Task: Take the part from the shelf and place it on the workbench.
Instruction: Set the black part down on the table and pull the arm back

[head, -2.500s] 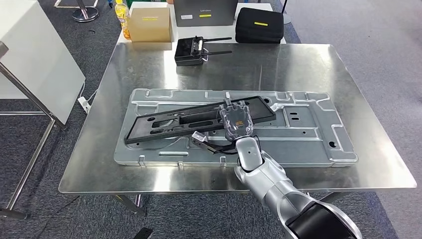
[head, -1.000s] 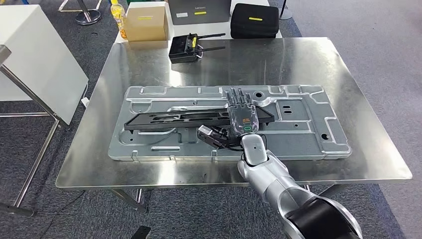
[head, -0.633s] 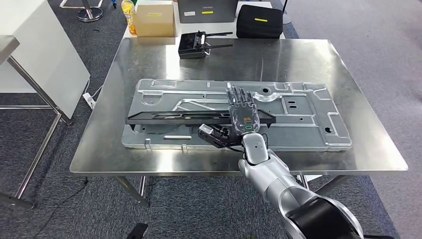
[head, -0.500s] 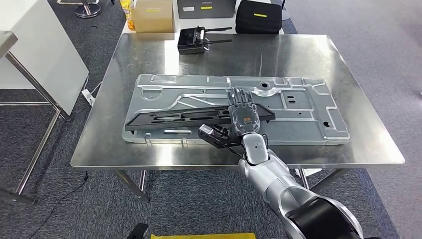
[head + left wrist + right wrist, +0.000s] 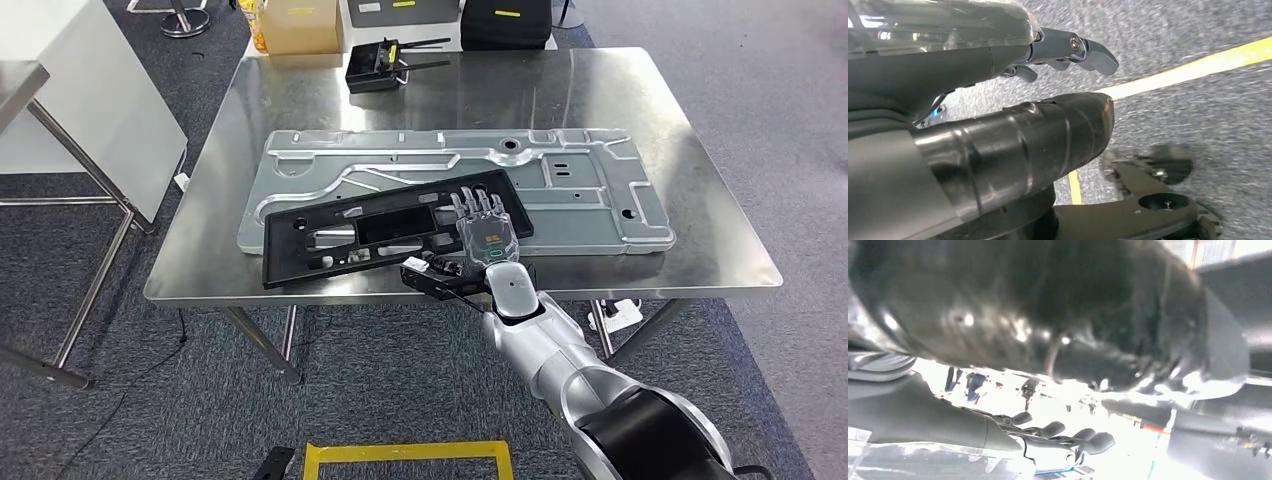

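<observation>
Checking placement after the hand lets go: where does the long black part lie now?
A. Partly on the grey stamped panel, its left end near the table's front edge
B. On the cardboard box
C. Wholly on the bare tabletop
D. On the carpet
A: the long black part lies slanted across the grey stamped panel, its left end by the table's front edge, under the right hand.

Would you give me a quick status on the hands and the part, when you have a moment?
Right hand open over black part. Left hand open, hanging. Part lies across metal panel, near end overhanging panel edge.

Surface: bears the panel, part and remote.
Panel: lies mid-surface.
Part: lies across the panel's near left, overhanging the near edge.
Remote: far edge, behind the panel.
</observation>
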You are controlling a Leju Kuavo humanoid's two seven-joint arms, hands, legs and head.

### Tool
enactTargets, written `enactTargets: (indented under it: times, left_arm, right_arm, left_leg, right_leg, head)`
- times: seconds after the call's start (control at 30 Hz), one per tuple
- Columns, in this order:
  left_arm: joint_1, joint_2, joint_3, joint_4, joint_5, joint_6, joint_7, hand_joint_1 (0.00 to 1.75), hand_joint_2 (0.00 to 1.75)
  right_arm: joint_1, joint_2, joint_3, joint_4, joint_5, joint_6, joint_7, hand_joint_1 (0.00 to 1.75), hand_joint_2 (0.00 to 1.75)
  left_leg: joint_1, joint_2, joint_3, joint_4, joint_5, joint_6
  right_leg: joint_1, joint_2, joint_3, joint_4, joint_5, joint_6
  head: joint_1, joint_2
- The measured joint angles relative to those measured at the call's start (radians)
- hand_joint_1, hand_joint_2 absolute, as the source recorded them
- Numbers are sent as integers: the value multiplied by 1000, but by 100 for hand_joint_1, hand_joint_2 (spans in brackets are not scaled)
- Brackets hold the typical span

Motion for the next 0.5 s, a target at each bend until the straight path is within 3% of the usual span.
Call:
enactTargets:
  times: [0.07,0.13,0.17,0.23,0.27,0.3,0.33,0.4,0.43,0.47,0.5]
  left_arm:
    - [-2,3,4,0,2,0,-1,0,0]
    - [-5,4,7,0,2,0,-2,0,0]
    - [-6,4,7,0,2,0,-2,0,0]
    - [-5,4,8,0,2,1,-3,0,0]
    - [-6,4,8,0,2,1,-3,0,0]
    - [-6,3,8,0,2,1,-3,0,0]
    - [-7,3,9,0,2,0,-4,0,0]
    - [-8,4,9,0,3,0,-4,0,0]
    - [-7,4,9,0,3,0,-4,0,0]
    - [-7,4,9,0,3,0,-5,0,0]
    - [-7,4,9,0,4,0,-5,0,0]
  right_arm:
    - [-1,0,0,1,0,7,-1,0,0]
    - [-4,-1,0,1,-1,9,-1,0,0]
    - [-7,-1,0,1,-1,9,-1,0,0]
    - [-9,-3,0,2,-1,10,-2,0,0]
    - [-10,-4,0,2,-1,10,-2,0,0]
    - [-11,-5,0,3,-2,10,-2,0,0]
    - [-12,-7,0,3,-2,10,-2,0,0]
    - [-13,-8,0,4,-4,10,-2,0,0]
    - [-13,-8,0,4,-6,9,-2,0,0]
    - [-13,-8,0,5,-8,6,-1,0,0]
    - [-13,-9,0,5,-10,-3,3,0,0]
  left_leg:
    - [0,0,90,-105,36,3]
    - [-4,-1,172,-227,29,10]
    - [-7,-2,189,-258,19,15]
    - [-8,-2,185,-267,29,28]
    - [-6,0,179,-270,40,35]
    - [-3,3,171,-274,52,43]
    - [-1,5,160,-277,67,50]
    - [-2,7,129,-276,92,57]
    - [-2,8,112,-274,105,56]
    - [-2,9,95,-273,116,55]
    - [-2,9,79,-270,127,53]
  right_leg:
    - [-1,0,-28,11,16,6]
    - [1,0,-46,21,30,16]
    - [1,0,-49,23,38,22]
    - [2,1,-51,19,53,33]
    - [0,3,-55,23,46,38]
    - [-1,5,-63,40,20,43]
    - [-2,6,-76,78,-26,47]
    - [-6,7,-102,197,-130,54]
    - [-8,7,-109,255,-156,56]
    - [-9,7,-106,292,-155,58]
    - [-11,7,-89,301,-134,59]
  head:
    - [0,0]
    - [1,0]
    - [1,0]
    - [2,0]
    - [2,0]
    - [2,0]
    - [3,0]
    - [4,0]
    - [4,0]
    - [4,0]
    - [4,0]
